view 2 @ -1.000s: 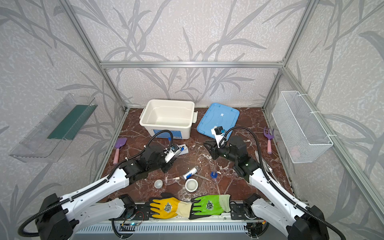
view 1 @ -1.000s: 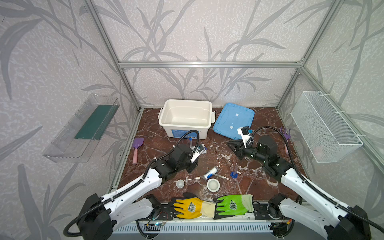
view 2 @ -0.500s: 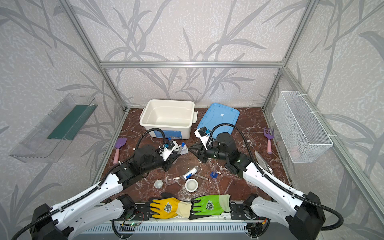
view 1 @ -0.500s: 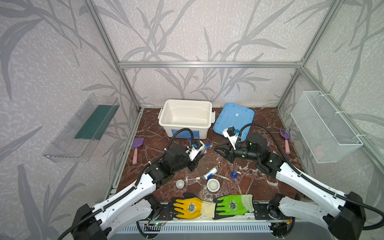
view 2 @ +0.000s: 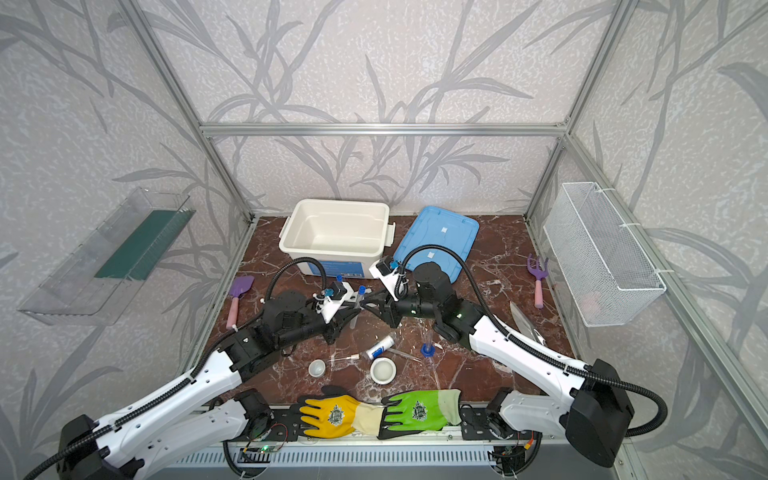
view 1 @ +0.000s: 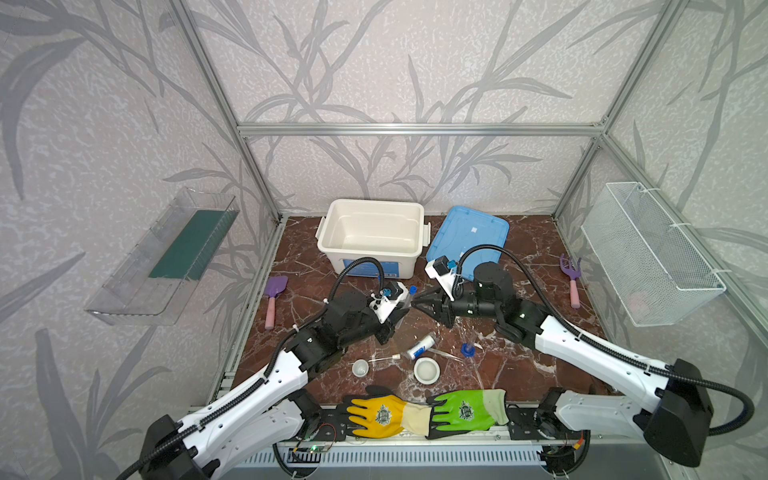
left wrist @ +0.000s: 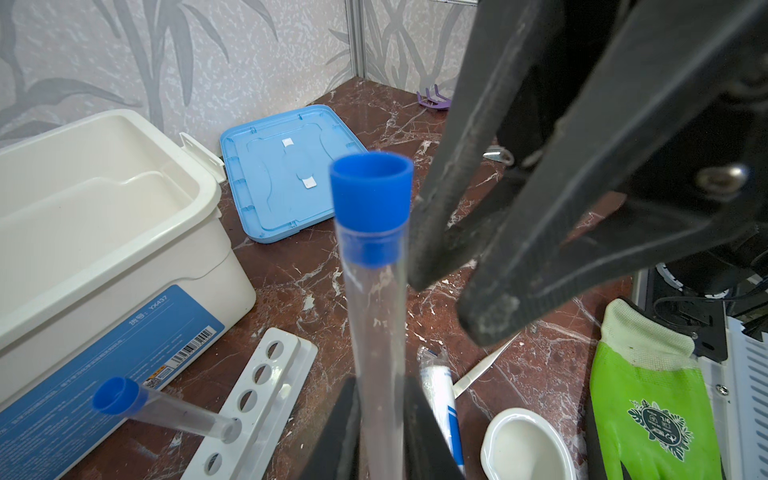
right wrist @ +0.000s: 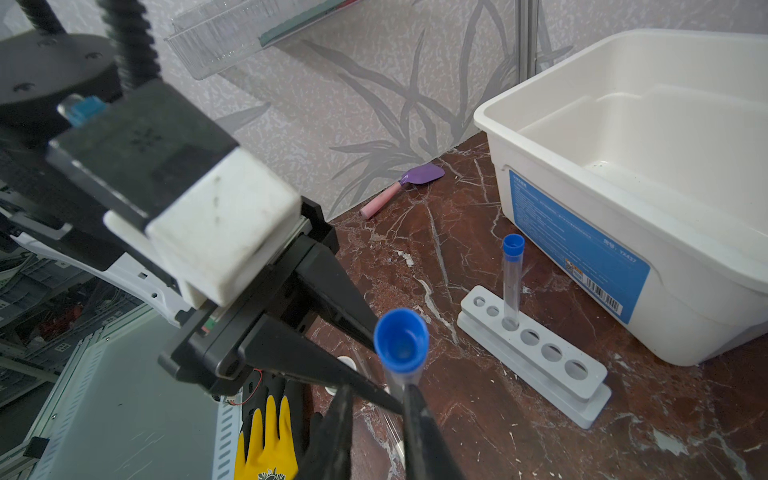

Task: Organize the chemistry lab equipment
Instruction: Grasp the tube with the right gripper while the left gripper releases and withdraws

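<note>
Farthest back stands the open white bin (view 1: 374, 202), with its blue lid (view 1: 473, 232) lying flat just to its right. Along the near edge lie a yellow glove (view 1: 380, 413) and a green glove (view 1: 465, 409), the yellow one's cuff meeting the green one's fingers.

In the middle, near of the bin, the left gripper (left wrist: 380, 407) is clamped on the lower part of a clear blue-capped test tube (left wrist: 376, 311) and holds it upright above the table. The right gripper (left wrist: 451, 299) reaches in from the right with its jaws narrowly parted and nothing between them. Its tips are just beside the tube below the cap; contact cannot be made out.

The white six-hole rack (right wrist: 523, 365) lies just near of the bin's labelled front wall, a second blue-capped tube (right wrist: 510, 286) standing in its third hole.

Nearer lie a larger white dish (view 1: 427, 370) and, to its left, a smaller dish (view 1: 360, 368). Between and just beyond them lies the blue-labelled vial (view 1: 420, 347), with the tweezers (left wrist: 478, 374) and the blue-based vessel (view 1: 468, 349) to its right.
</note>
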Available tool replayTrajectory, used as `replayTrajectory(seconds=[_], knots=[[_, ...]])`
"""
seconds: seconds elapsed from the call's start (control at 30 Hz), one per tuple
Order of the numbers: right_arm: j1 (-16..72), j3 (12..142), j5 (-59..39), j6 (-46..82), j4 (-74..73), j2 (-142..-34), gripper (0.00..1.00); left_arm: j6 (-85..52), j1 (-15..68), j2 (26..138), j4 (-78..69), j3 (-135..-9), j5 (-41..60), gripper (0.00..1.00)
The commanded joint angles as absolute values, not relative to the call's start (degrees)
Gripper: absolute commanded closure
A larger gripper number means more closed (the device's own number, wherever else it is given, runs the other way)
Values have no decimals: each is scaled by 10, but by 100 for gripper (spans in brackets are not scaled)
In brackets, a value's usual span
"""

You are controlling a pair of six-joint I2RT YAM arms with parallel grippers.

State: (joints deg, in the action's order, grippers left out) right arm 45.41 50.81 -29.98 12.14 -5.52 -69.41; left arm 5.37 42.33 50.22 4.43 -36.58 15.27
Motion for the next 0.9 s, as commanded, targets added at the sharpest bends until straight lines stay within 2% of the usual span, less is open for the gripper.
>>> replayTrajectory(seconds=[0.0,0.87], knots=[[458,526,-296,116,-85,-705,77,41,423,488,25,-356,170,80],[471,526,-291,135,-159,-733,80,39,424,491,19,-355,173,80]])
